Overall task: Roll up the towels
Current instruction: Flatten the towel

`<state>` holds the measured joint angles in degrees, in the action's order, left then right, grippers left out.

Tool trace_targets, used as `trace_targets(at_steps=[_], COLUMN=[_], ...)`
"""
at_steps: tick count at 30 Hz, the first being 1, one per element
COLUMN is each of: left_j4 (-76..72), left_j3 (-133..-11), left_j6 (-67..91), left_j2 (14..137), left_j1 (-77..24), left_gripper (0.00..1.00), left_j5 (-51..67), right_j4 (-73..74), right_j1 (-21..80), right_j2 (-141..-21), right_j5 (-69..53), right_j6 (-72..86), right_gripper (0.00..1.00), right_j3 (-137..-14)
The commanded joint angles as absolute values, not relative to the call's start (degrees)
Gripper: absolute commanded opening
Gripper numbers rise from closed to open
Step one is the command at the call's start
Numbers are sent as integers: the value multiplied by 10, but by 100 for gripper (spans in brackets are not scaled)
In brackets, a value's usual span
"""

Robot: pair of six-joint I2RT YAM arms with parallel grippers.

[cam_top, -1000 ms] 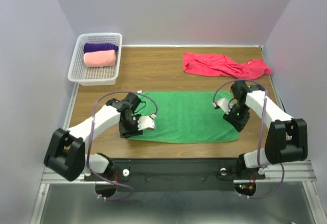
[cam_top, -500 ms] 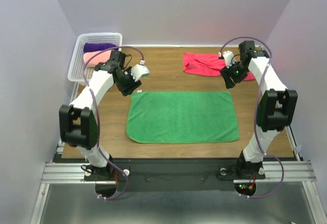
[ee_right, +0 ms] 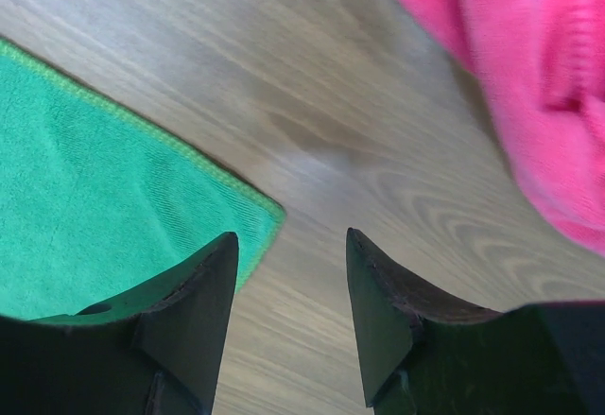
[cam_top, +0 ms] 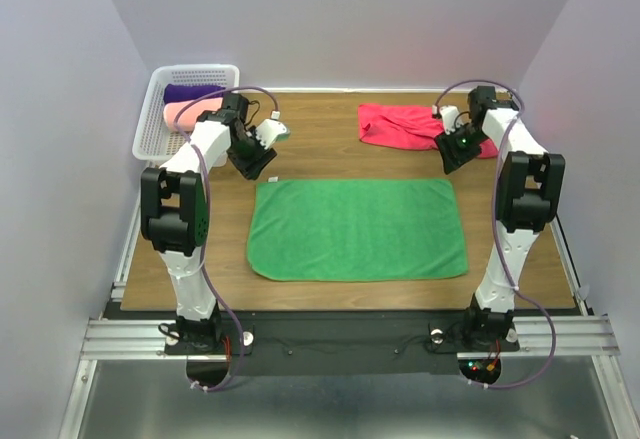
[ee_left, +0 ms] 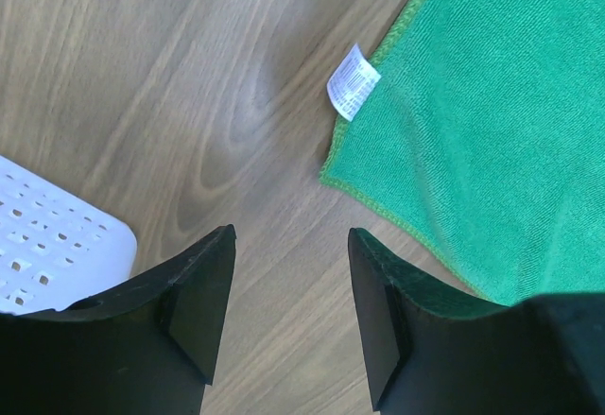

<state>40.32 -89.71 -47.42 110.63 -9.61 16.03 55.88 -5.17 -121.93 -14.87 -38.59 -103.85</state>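
Observation:
The green towel [cam_top: 357, 229] lies flat in the middle of the table. It also shows in the left wrist view [ee_left: 492, 131] with a white tag [ee_left: 353, 81], and in the right wrist view [ee_right: 85, 198]. The crimson towel [cam_top: 400, 124] lies crumpled at the back right and shows in the right wrist view [ee_right: 529, 65]. The purple towel [cam_top: 187, 92] and the salmon-pink towel [cam_top: 187, 111] lie rolled in the basket. My left gripper [cam_top: 255, 164] [ee_left: 291, 245] is open and empty above the green towel's far left corner. My right gripper [cam_top: 450, 156] [ee_right: 291, 245] is open and empty above its far right corner.
A white mesh basket [cam_top: 160, 147] stands at the back left, close to my left gripper; its corner shows in the left wrist view [ee_left: 47, 245]. Walls enclose the table on the left, back and right.
Both arms have lifted off the green towel's short ends and swung back to its far corners. The towel now lies squarer and flat.

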Motion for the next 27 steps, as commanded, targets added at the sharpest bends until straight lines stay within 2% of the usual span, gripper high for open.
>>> trace_targets(at_steps=[1,8,11,18,23,27], left_j4=[410,408,417,421,421,419], left_j3=[-904,-903,-916,-922,-926,-928], left_j6=[-467,-461,-461,-465,-465,-462], left_j2=[1086,1090,1095,1099,1100,1106], left_j1=[-91,-89,-89,-88,-86,-85], left_gripper=[63,63,64,64,63,63], left_j5=[163,163,163,163,164,162], right_j4=[550,503,491,489,491,492], right_j1=[-49,-49,-48,-50,-49,-49], right_j2=[-1214,-1224,-1230,-1218,-1219,-1230], right_j5=[-172,-167,-166,-195,-201,-198], right_j6=[-399,-378,-369,-341,-331,-330], right_gripper=[55,54,50,50,42,40], right_j3=[-1002,-966,-959,-967,-973,-969])
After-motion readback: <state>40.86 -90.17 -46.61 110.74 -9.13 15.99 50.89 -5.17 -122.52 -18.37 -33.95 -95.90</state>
